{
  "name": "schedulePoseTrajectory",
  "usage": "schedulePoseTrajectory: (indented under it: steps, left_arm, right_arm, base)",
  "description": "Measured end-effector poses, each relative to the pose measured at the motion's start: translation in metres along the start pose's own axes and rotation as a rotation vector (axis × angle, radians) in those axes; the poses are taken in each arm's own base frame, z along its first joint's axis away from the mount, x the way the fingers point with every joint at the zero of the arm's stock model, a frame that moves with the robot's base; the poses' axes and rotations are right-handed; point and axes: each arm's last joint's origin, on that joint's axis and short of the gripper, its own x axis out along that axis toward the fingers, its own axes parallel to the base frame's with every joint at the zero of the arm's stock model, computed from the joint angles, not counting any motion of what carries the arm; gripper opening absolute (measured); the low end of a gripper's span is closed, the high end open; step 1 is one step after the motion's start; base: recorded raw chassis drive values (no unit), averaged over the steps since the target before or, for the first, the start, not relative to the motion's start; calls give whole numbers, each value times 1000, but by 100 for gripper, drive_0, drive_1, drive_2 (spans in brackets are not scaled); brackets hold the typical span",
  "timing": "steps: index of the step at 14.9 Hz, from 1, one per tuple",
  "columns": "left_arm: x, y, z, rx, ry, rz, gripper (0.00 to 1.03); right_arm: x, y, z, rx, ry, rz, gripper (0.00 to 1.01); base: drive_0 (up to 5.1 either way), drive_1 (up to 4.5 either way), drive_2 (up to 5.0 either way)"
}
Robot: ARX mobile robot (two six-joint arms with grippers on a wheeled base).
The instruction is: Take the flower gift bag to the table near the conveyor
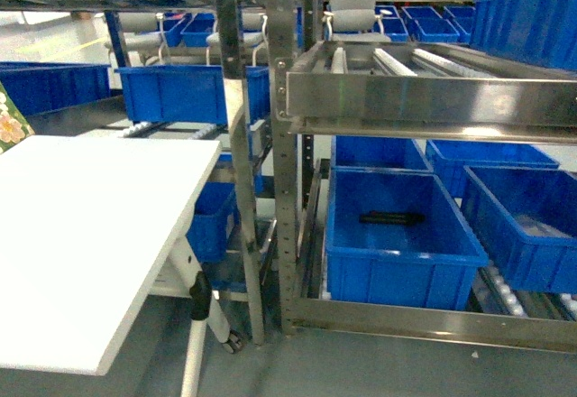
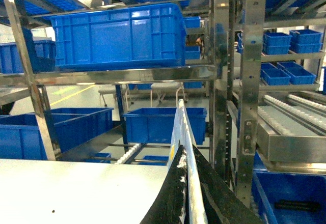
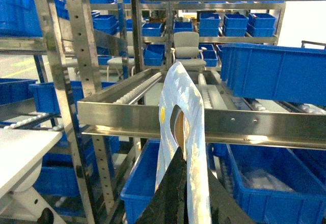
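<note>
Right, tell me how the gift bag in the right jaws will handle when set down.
Probably light and floppy: the flower gift bag stands thin and creased above the right gripper, pinched near its lower edge. Likely to tip or fall flat on the table, being so narrow.

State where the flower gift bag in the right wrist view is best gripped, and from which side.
Pinch the two flat faces below the handle hole, approaching edge-on; the flower gift bag is thin and upright, and the right gripper holds it so.
</note>
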Motion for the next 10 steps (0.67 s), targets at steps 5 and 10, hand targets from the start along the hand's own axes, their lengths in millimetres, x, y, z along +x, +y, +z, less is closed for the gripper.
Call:
schedulePoseTrajectory:
  steps: [5,10]
  left_arm:
    - [0,0,0,-1,-2,1,2]
    - [0,0,0,-1,-1,0,2]
  right_arm:
    - [0,0,0,-1,-4,1,2]
    - [0,0,1,-1,-5,1,2]
  base:
    - [-506,239,239]
    - [-503,242,242]
